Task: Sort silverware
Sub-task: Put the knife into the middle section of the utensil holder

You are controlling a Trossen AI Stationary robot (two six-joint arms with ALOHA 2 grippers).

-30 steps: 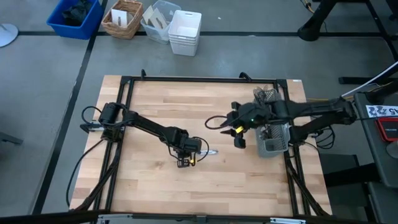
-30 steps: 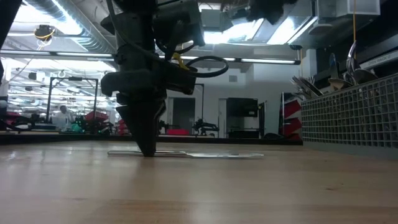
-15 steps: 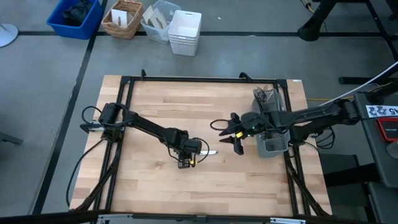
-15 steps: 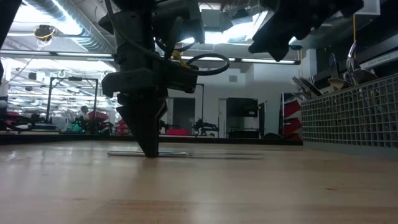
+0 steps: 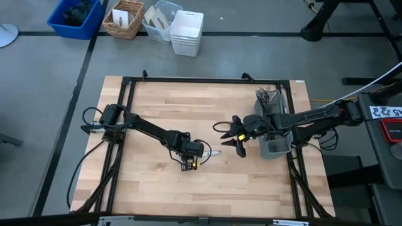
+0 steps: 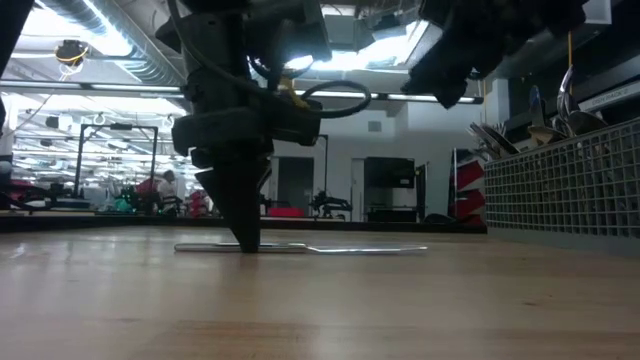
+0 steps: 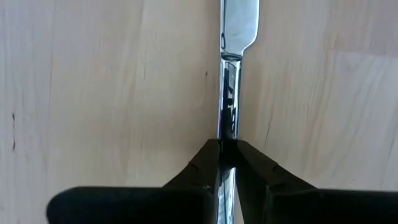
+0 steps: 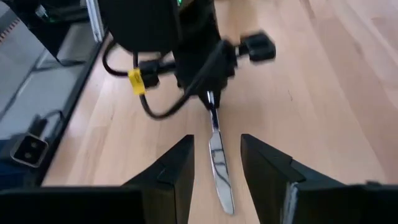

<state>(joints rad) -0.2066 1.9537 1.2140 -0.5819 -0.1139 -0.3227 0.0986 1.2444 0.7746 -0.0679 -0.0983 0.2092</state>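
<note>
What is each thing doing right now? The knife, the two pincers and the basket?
Knife: flat on the table, handle pinched.
Left pincer: shut on the knife, down at the table.
Right pincer: open, hovering over the blade end, touching nothing.
Caddy: upright at the table's right edge, silverware standing inside.

Knife [image 7: 229,93] tip: cut off by the left wrist view's edge — handle hidden between the left gripper [image 7: 227,163] fingers.
Caddy [image 6: 565,190] contents: silverware.

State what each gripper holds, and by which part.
The left gripper is shut on the handle of a shiny silver table knife lying flat on the table. The right gripper is open, holding nothing.
</note>
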